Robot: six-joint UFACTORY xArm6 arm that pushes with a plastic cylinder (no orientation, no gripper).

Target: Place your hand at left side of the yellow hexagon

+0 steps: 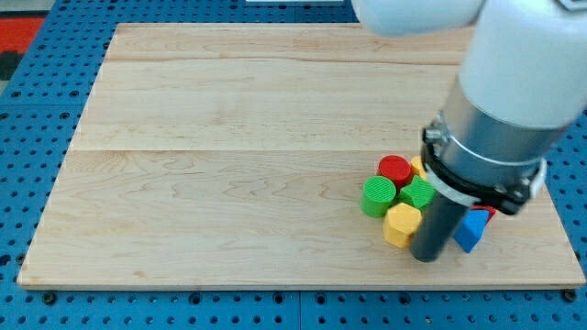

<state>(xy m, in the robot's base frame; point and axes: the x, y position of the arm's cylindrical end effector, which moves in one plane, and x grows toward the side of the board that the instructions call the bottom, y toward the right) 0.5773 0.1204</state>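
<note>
My tip point(426, 258) rests on the wooden board point(229, 165), touching the view's right side of the yellow hexagon point(401, 224); being a bare rod, it grips nothing. The hexagon sits at the bottom of a cluster with a green cylinder point(377, 195), red cylinder point(395, 169) and blue block point(470, 229)

Blue pegboard point(27, 119) beneath wooden board point(229, 165)

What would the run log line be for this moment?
tip at view's right of yellow hexagon | goal: left side | not yet there
</note>
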